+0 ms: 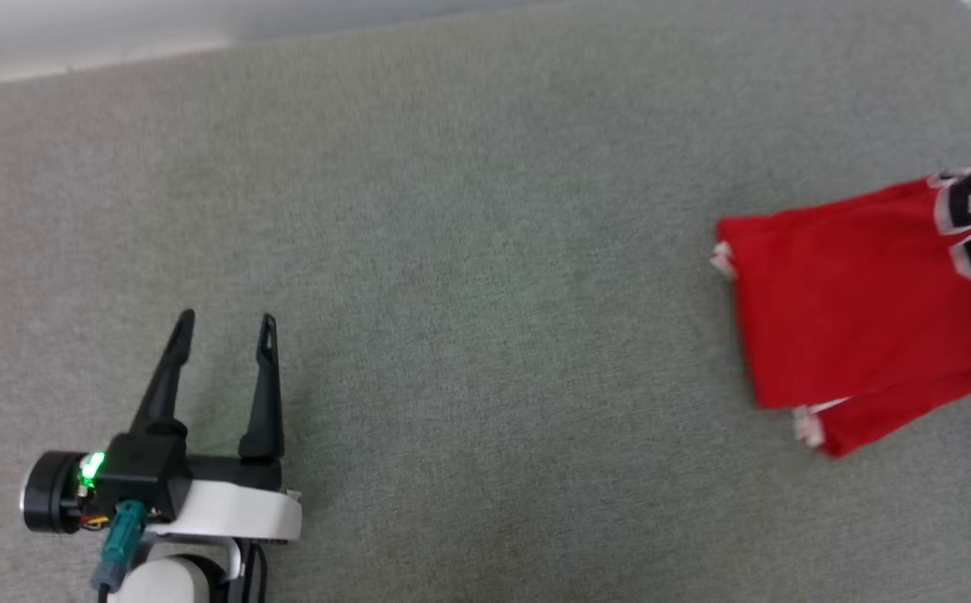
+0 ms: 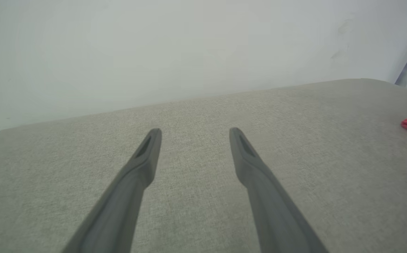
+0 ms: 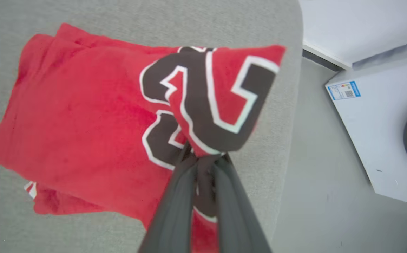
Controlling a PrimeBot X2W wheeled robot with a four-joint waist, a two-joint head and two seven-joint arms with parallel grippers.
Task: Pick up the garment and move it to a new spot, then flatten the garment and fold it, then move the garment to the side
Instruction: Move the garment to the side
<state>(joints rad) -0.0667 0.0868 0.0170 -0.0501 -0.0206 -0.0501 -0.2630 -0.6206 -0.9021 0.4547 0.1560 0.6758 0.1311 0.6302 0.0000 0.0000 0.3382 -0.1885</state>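
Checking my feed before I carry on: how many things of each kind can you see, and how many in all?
red shirt: 1
pincers: 2 (left pincer open, right pincer shut on the red shirt)
grey padded surface: 1
white box: 1
Total: 5

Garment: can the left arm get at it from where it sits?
Probably, but only with a long reach: nothing lies between the open left gripper and the garment, just bare grey surface. The right gripper pinches it.

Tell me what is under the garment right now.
The garment lies on the grey upholstered surface; a striped sleeve edge peeks from beneath its top layer. Anything directly underneath is covered.
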